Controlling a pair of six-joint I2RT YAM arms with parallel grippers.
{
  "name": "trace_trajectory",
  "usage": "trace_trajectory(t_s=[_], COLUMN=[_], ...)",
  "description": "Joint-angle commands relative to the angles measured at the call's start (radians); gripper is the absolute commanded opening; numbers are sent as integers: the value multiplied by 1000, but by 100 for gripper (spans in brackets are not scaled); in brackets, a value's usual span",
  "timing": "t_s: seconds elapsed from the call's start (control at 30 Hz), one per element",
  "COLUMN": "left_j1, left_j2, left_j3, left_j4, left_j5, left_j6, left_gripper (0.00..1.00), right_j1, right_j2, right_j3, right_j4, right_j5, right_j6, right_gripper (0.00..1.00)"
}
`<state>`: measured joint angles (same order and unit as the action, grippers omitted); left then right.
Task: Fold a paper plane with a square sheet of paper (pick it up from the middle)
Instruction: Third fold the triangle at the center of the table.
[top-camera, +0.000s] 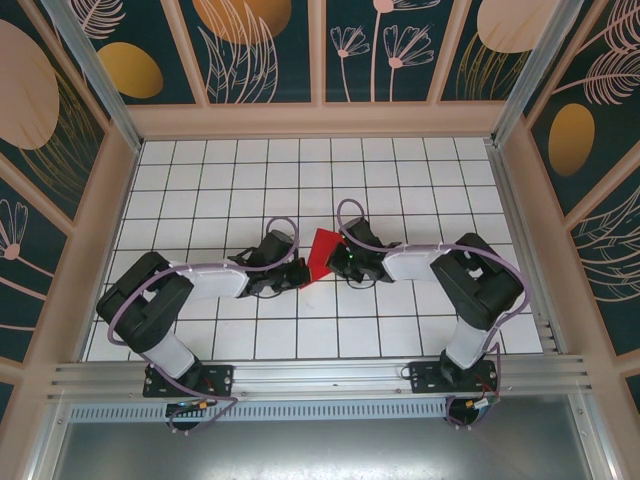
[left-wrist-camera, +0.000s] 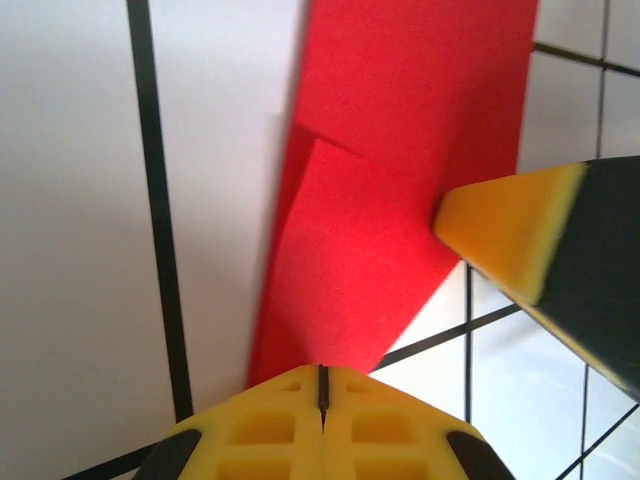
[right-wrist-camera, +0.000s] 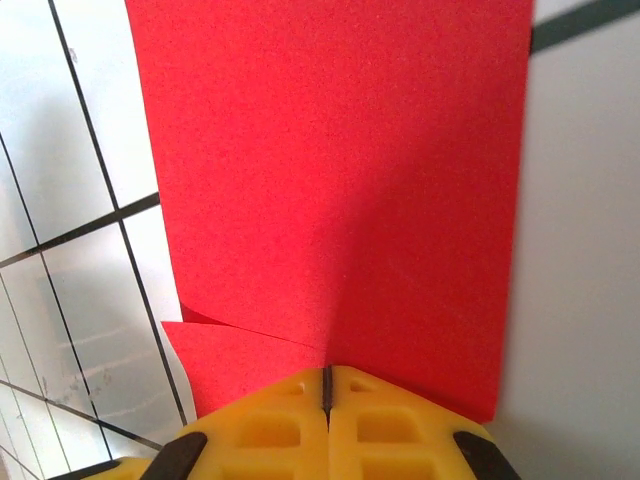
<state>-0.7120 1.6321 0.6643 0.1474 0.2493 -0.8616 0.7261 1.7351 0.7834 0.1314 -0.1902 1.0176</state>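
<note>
The square sheet of paper (top-camera: 320, 255) is bright red, folded into a narrower shape and lying on the white grid table (top-camera: 300, 180) between my two grippers. My left gripper (top-camera: 297, 272) is shut on its lower corner; the left wrist view has the paper (left-wrist-camera: 400, 150) running into the closed jaws (left-wrist-camera: 322, 372), with an overlapping flap on its face. My right gripper (top-camera: 338, 262) is shut on the opposite edge. Its wrist view has the sheet (right-wrist-camera: 330, 170) creased at the jaws (right-wrist-camera: 327, 372). One of its yellow fingertips (left-wrist-camera: 505, 235) touches the paper's right edge.
The gridded table spreads out behind and to both sides of the arms. Patterned walls (top-camera: 320, 50) and metal posts enclose it. A metal rail (top-camera: 320, 375) runs along the near edge by the arm bases.
</note>
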Motion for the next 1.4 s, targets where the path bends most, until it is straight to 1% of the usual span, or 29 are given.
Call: trace_trajectory(t_s=[0.0,0.1,0.2,0.27,0.5,0.7,0.87,0.97,1.03,1.1,1.2,1.33,1.37], left_j1=[5,5,4,4,5,4,4,4,3,4,4,5,4], left_j2=[30,42,47,48,61,64,61,58,58,59,47,1,-17], left_j3=[-9,-12,-18,-24,-20,-15,-21,-34,-40,-35,-17,31,41], left_j4=[18,15,-17,-39,-60,-81,-100,-103,-101,-102,-98,-81,-70], left_j5=[37,50,32,15,-4,-16,-27,-29,-30,-26,-13,-7,-5], left_j6=[-8,-4,2,3,0,1,1,1,4,5,8,23,26], left_gripper=[0,0,0,0,0,0,0,0,0,0,0,0,0], right_j1=[13,13,28,47,60,65,37,-24,-86,-128,-135,-135,-135], right_j2=[-33,-53,-85,-106,-48,2,5,-30,-65,-110,-198,-289,-305], right_j3=[-27,-23,-30,-33,-14,-12,-49,-103,-139,-148,-122,-119,-123], right_j4=[-46,-17,61,90,87,72,44,36,30,-2,-58,-72,-72], right_j5=[39,35,-8,-6,-8,-19,-9,3,6,7,28,25,23], right_j6=[51,20,-41,-62,-42,-60,-106,-135,-154,-173,-183,-146,-138], right_gripper=[0,0,0,0,0,0,0,0,0,0,0,0,4])
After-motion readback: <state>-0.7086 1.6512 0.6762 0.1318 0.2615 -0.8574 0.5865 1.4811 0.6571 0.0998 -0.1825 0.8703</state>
